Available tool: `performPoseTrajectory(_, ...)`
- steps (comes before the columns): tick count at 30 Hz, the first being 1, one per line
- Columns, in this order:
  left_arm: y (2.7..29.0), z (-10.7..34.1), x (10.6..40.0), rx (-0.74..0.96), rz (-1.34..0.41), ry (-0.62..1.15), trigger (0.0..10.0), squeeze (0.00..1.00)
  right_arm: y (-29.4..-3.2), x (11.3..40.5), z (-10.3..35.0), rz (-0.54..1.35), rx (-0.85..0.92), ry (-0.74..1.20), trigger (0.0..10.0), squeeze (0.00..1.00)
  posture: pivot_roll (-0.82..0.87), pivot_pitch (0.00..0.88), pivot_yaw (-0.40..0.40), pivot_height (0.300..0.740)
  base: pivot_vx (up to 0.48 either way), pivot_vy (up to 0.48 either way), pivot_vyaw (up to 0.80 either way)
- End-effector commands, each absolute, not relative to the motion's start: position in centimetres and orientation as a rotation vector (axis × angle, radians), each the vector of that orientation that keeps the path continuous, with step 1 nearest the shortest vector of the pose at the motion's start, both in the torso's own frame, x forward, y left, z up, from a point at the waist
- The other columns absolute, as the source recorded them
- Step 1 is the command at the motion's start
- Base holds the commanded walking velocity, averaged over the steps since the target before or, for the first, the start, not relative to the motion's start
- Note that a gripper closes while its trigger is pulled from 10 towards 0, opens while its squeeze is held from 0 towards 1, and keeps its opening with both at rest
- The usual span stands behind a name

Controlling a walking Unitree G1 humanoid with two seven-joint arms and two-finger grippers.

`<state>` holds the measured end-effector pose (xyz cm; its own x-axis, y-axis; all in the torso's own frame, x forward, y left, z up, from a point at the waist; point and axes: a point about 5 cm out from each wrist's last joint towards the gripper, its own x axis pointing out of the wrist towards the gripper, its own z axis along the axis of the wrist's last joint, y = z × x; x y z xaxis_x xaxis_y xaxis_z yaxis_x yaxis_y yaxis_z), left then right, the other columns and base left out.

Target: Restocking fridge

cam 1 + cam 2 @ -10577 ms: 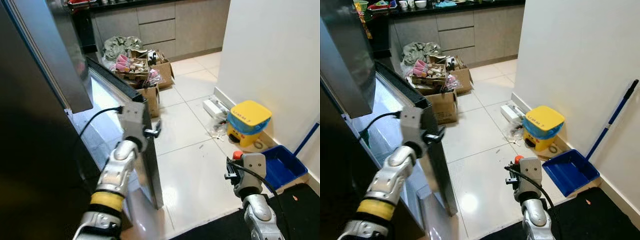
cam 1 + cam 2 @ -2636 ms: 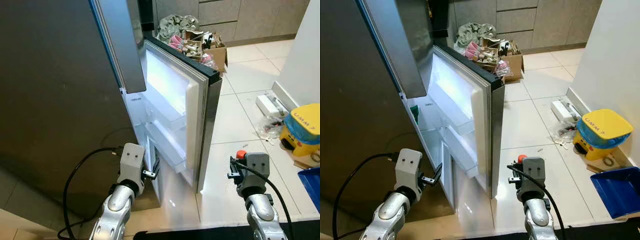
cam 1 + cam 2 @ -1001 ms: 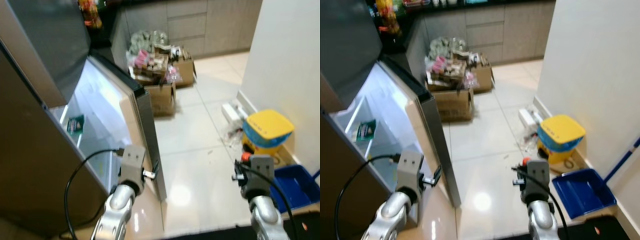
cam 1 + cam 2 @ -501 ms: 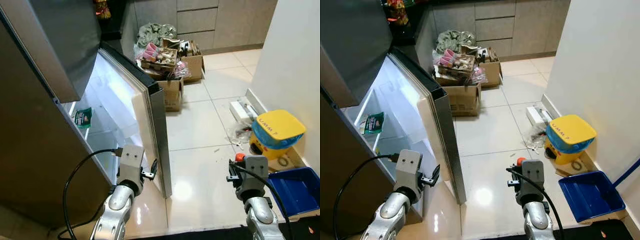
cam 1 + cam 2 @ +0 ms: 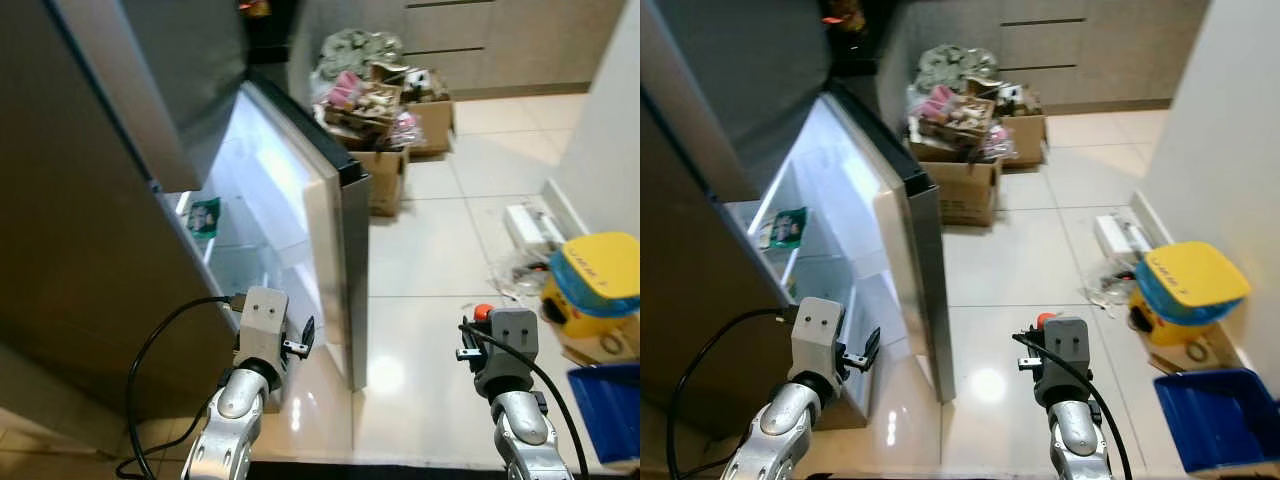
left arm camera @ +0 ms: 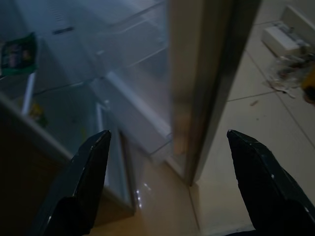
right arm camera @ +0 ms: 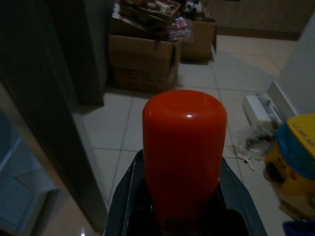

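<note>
The fridge door [image 5: 335,230] stands wide open, its lit inner shelves facing the robot's left, and a small green packet [image 5: 205,216] sits inside the fridge compartment on a shelf. The left gripper [image 6: 167,182] hangs low in front of the open compartment, close to the door's lower edge, its 2 black fingers [image 6: 81,184] spread wide apart with nothing between them. The right gripper [image 7: 183,196] is held low over the pale tiled floor [image 5: 1020,250], to the right of the door, and is clamped on an orange-red bottle [image 7: 184,147] that stands upright between its fingers; the bottle's red top [image 5: 483,312] peeks above the wrist housing in the head view. Beyond the door, 2 cardboard boxes [image 5: 970,185] full of assorted items sit on the floor against grey cabinets. By the white wall at the right are a yellow-lidded bin [image 5: 1185,285], a blue dustpan [image 5: 1220,420] and some white litter [image 5: 1120,240].
</note>
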<state>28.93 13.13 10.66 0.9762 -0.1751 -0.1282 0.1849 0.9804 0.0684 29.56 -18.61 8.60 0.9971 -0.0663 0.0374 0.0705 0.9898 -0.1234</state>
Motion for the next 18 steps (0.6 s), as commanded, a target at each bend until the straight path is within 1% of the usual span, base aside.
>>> performPoseTrajectory(1,13.66,9.75,28.62,0.097,-0.169,0.164,10.0,0.00,-18.43,29.44,8.10,-0.063,-0.132,-0.010,10.0,0.00,-0.10,0.171,0.079,0.740,0.000,0.000,0.79)
performPoseTrajectory(18,13.61,9.75,28.67,0.098,-0.171,0.163,10.0,0.00,-18.44,29.46,8.06,-0.065,-0.138,-0.007,10.0,0.00,-0.10,0.166,0.078,0.740,0.000,0.000,0.79)
